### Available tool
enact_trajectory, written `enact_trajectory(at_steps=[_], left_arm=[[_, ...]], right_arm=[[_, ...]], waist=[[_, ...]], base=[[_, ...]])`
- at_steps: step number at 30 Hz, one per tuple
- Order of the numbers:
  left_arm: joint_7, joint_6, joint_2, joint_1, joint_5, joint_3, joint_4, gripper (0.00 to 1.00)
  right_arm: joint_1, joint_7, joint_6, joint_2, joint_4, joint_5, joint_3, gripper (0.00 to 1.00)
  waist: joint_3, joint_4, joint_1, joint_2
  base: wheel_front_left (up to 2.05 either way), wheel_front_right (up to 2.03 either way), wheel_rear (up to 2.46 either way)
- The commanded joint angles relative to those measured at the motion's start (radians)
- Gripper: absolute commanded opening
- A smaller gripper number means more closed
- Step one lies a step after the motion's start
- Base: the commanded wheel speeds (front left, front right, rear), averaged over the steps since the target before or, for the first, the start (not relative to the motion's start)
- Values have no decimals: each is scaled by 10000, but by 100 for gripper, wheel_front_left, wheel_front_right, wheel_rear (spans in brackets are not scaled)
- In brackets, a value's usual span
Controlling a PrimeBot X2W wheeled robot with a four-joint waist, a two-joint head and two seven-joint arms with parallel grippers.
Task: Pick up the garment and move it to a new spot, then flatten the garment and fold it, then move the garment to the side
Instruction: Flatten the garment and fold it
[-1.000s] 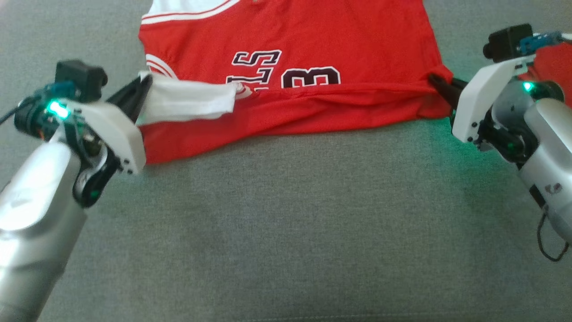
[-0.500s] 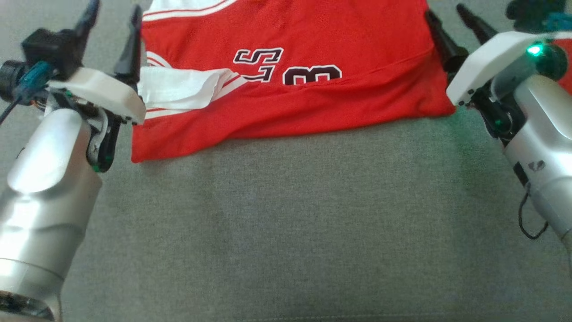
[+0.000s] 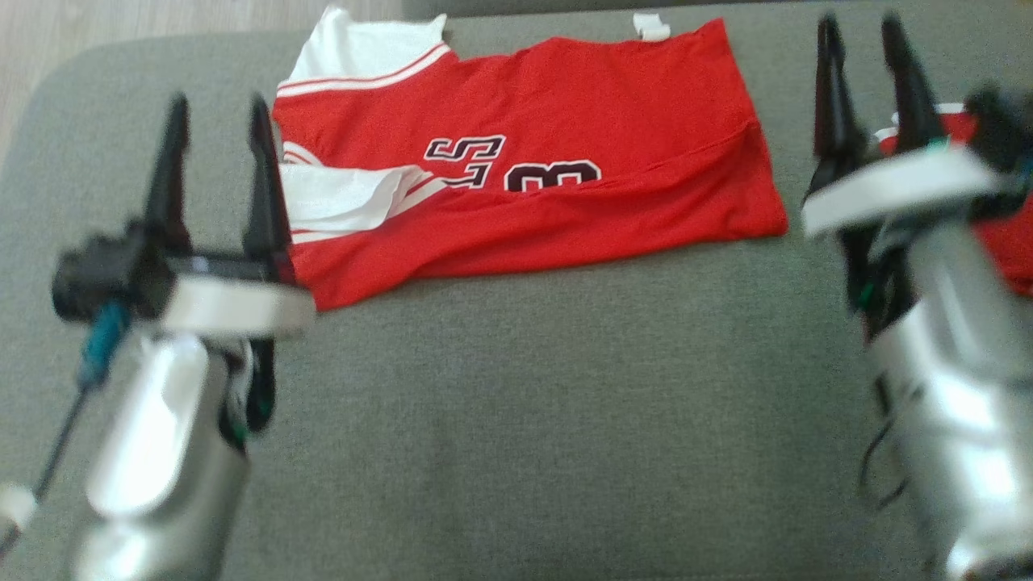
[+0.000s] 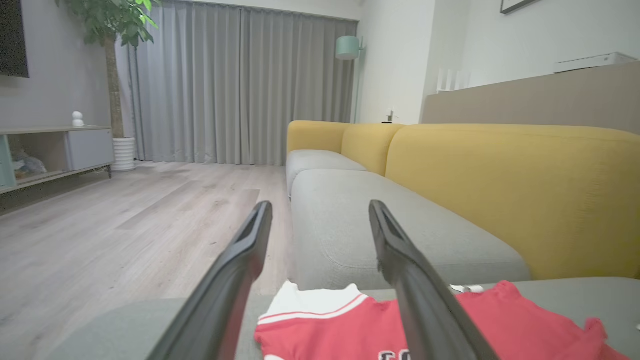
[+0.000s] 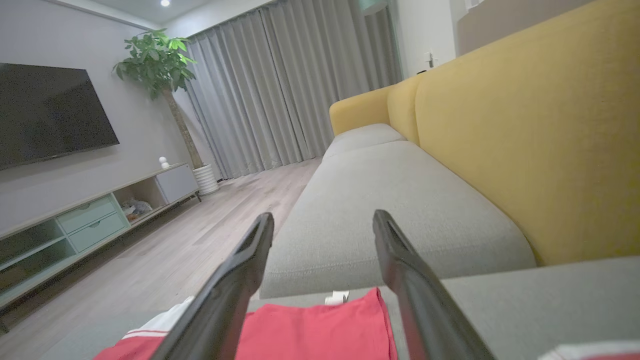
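The garment [image 3: 524, 186] is a red jersey with white trim and dark lettering. It lies on the grey cushion [image 3: 524, 403], its near edge folded up over the number and a white sleeve flap turned over at the left. My left gripper [image 3: 218, 105] stands open beside the garment's left edge, holding nothing. At the garment's right edge my right gripper [image 3: 858, 20] is also open and empty. In the left wrist view the open left gripper [image 4: 320, 205] hangs above the garment [image 4: 350, 325]. In the right wrist view the open right gripper [image 5: 324, 215] is above the garment [image 5: 320, 330].
A second piece of red cloth [image 3: 1001, 234] lies at the right, partly behind my right arm. A yellow-backed sofa [image 4: 500, 190] stands beyond the cushion. Wooden floor [image 4: 125, 225] lies past the cushion's far left edge.
Both grippers have opened, let go of the garment's ends and risen clear. The garment now rests folded on the cushion. The head camera has tilted, showing more of the far side.
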Motion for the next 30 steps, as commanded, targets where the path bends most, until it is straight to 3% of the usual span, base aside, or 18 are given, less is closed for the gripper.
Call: enact_trajectory(at_steps=[1,6,10,15,20,30], left_arm=[[-46,66,242,-195,106,461,-370,100],[-48,25,-508,1950,697,1166,-1455,100],[-48,-204,-902,2698,951,1487,-1502,100],[-48,-559,-1005,2734,1371,1692,-1274,100],[105,-724,-974,2189,1369,1688,-175,100],[1000,-245,-550,884,1502,1830,2875,100]], right_arm=[[344,-103,-7,314,-331,-148,67,100],[2855,-105,-7,1312,-2374,-2179,-1528,100],[3921,-105,-7,1347,-3095,-2025,-1251,100],[4352,-106,-7,1350,-3541,-1769,-1157,100],[4247,-106,-7,1351,-3827,-1867,-1018,100],[4264,-106,-7,1352,-4021,-1774,-498,100]], waist=[[-109,-62,2,0],[-426,-166,2,0],[-469,-158,2,0],[-283,-223,2,0],[119,-280,2,0],[828,-625,2,0]], base=[[0,0,0],[0,0,0],[0,0,0],[0,0,0],[0,0,0],[0,0,0]])
